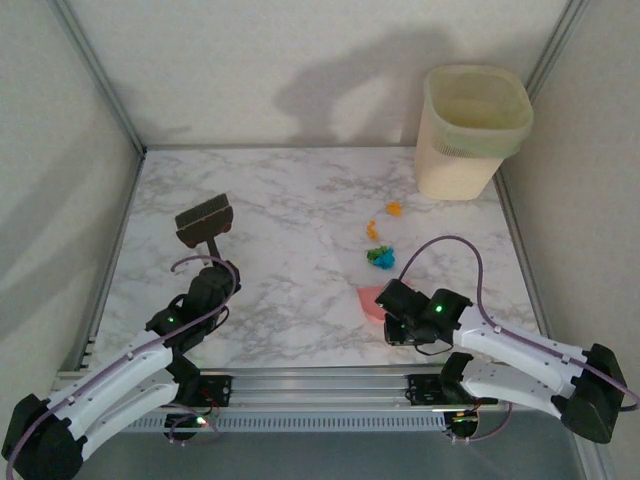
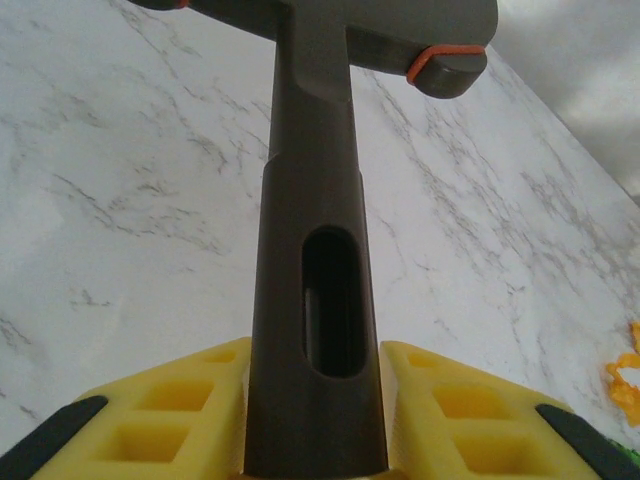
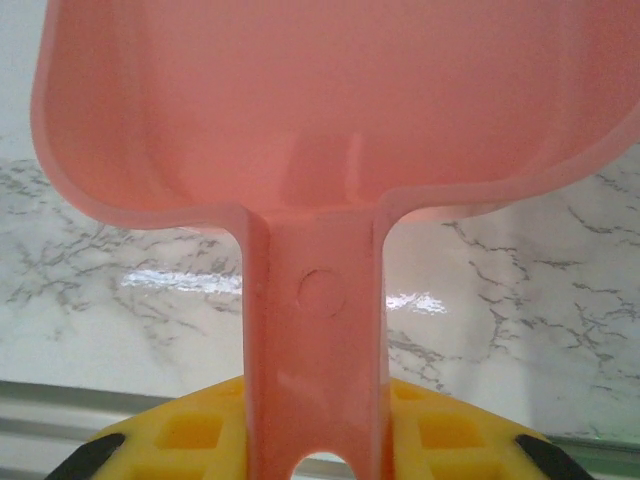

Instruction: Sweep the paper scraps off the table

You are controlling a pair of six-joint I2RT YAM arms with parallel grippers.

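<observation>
— Marble-veined bench (image 1: 280, 200), pale walls behind and to both sides, a cream bin (image 1: 470, 130) in the far right corner. State of the grippers?

— Left gripper (image 1: 213, 265): clamped on the handle of the dark hand brush (image 1: 205, 220). Its wrist view shows yellow fingers tight on either side of the handle. Right gripper (image 1: 395, 300): clamped the same way on the handle of the pink dustpan (image 1: 368, 303).

— Location of the paper scraps?

— Paper scraps (image 1: 380, 257) lie on the right half of the bench in a short line. A blue-green clump sits just beyond the dustpan, and two orange bits lie farther out toward the bin.

— Governing relation?

— The scraps lie to the right of the brush and well apart from it, but near the dustpan, so the right arm is the nearer. The brush's long axis runs near-to-far, with its head at the far end, on the left half.

— Assessment?

— In my judgement the brush must cross rightward, get behind the scrap line on its far side, and draw the scraps toward the pan. The farthest orange bit is the one most likely to be missed.
</observation>
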